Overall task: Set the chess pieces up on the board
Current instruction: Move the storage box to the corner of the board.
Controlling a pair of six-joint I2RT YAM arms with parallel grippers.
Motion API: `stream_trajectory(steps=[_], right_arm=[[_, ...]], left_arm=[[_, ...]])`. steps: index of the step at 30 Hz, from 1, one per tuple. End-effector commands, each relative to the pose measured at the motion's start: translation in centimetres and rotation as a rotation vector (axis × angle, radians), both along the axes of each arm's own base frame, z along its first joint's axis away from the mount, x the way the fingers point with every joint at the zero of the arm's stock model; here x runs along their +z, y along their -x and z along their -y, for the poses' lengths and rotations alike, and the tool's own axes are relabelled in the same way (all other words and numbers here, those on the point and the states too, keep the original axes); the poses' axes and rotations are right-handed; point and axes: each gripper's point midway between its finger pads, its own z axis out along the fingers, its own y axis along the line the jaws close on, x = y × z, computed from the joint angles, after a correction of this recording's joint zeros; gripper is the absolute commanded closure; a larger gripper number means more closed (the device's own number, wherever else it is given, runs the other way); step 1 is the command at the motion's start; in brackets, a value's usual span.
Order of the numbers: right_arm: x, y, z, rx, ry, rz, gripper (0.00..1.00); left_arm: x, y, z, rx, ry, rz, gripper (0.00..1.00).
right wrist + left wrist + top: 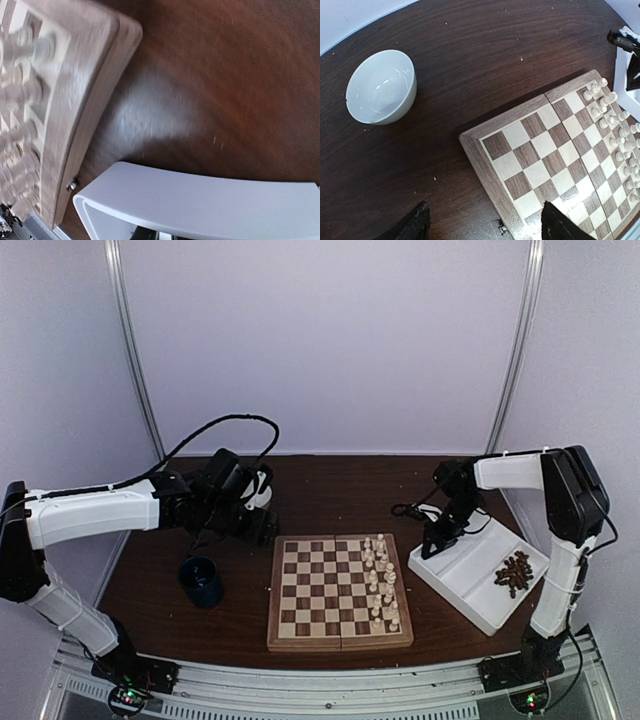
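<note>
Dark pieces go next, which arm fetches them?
Right. The right gripper hangs over the white tray holding the dark pieces; the left gripper sits off the board's far-left corner, away from them.

Pale lilac-white walls (330, 340) with two slim metal poles (135, 355) enclose a dark brown wooden table (335, 480).

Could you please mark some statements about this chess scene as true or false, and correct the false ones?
1. The cream pieces stand along the right side of the board in the top view. True.
2. The dark pieces are on the board. False: they lie heaped in the white tray.
3. The left end effector holds a piece. False: it is open and empty.
4. A blue cup stands left of the board. True.
5. The white bowl holds pieces. False: it is empty.
</note>
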Motion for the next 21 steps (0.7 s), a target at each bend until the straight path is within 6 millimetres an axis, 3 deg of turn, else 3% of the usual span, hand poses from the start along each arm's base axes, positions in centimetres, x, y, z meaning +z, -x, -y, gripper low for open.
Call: stream_trajectory(steps=[1,7,12,17,21], right_arm=[[0.2,-5.2,-1.8,-0.041,-0.03,0.07,0.89],[0.5,-11.1,-2.3,-0.042,0.009,0.182,0.89],[0.3,-13.8,-2.5,-0.041,0.036,0.226,0.89],[1.4,-13.9,-2.4,-0.022,0.039,0.251,0.89],[5.1,-11.9,-1.6,0.0,0.031,0.293,0.84]], left_arm=[[1.6,-0.4,0.2,0.014,0.049,0.029,0.24],[1.6,-0.1,-0.4,0.027,0.056,0.032,0.24],[1.5,0.0,-0.3,0.024,0.058,0.026,0.24],[1.3,0.0,-0.2,0.018,0.051,0.025,0.24],[1.2,-0.2,0.0,0.008,0.047,0.024,0.24]])
